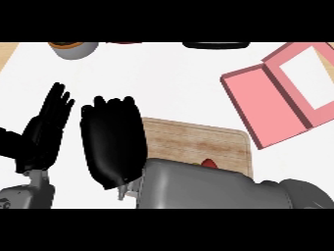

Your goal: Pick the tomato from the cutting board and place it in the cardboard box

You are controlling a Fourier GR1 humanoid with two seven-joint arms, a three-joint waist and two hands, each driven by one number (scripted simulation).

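The right robot hand (113,142) hangs over the left edge of the cutting board (191,139), seen from the back, fingers bent down under the hand, knuckles pointing away from the robot. It holds nothing that shows. Its grey forearm (205,186) lies across the near part of the board. A small bit of red, the tomato (209,163), peeks out just above that forearm, on the board; most of it is hidden. The left robot hand (46,128) stands at the left, open, fingers up, resting. The pink box (271,105) lies open on the white desk (162,83), to the right of the board and apart from the hands. A grey bowl (74,49) sits at the far edge.
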